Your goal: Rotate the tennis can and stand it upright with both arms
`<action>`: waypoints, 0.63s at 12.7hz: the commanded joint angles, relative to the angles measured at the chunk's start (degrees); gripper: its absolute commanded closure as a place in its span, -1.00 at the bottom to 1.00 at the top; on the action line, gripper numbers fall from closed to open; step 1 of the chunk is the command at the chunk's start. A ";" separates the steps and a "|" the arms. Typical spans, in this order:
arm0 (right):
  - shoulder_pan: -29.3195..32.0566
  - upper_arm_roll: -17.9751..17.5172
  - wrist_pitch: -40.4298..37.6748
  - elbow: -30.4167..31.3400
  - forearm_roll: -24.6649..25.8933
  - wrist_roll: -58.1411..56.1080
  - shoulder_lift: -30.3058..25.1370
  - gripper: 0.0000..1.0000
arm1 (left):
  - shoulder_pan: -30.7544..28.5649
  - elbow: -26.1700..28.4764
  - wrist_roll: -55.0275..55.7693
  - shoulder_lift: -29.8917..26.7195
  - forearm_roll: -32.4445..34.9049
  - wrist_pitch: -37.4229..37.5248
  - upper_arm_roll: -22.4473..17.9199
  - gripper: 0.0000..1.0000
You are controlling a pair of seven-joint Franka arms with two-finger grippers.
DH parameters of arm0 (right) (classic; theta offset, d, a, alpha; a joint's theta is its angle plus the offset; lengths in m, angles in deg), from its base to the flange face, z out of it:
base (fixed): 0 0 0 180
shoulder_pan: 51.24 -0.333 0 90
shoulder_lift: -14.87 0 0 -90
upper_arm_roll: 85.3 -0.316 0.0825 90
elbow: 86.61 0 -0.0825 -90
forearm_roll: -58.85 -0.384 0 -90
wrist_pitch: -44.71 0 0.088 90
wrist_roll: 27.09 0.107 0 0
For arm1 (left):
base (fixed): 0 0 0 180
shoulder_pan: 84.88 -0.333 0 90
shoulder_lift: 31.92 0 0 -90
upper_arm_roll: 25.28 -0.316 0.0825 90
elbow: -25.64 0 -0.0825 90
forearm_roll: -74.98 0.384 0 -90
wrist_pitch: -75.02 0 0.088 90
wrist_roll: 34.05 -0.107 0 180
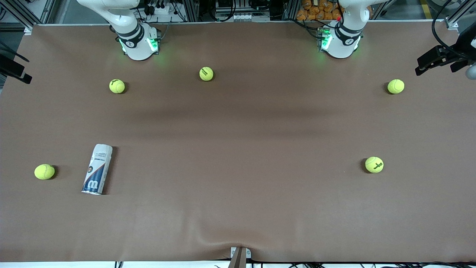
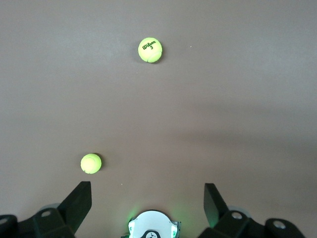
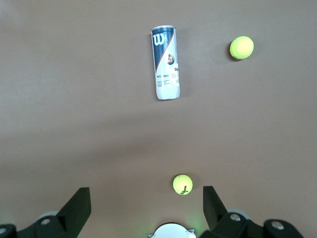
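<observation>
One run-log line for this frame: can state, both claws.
tennis can: lying flat, ungrasped, right arm's end of table | left claw: open, raised over table, empty | right claw: open, raised, empty | stage: not started

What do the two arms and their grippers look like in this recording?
Both arms are glossy white with dark grey joint bands and green lights at the bases: right arm, left arm. Black cables trail by the bases. The left gripper and right gripper have matte black wedge-shaped fingers.
</observation>
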 commanded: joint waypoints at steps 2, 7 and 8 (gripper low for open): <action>-0.48 -0.69 -0.61 -0.08 -0.43 0.81 -0.63 -1.00 | -0.06 -0.98 -0.44 0.44 -0.27 0.72 0.35 -1.00; -2.76 -0.69 0.00 0.01 -1.05 0.55 0.24 -1.00 | 0.03 -0.89 -0.35 0.96 -0.18 0.72 0.44 -1.00; -3.46 -0.69 0.26 0.01 -1.05 0.46 1.29 -1.00 | -0.05 -0.98 -0.35 1.05 -0.27 0.72 0.44 -1.00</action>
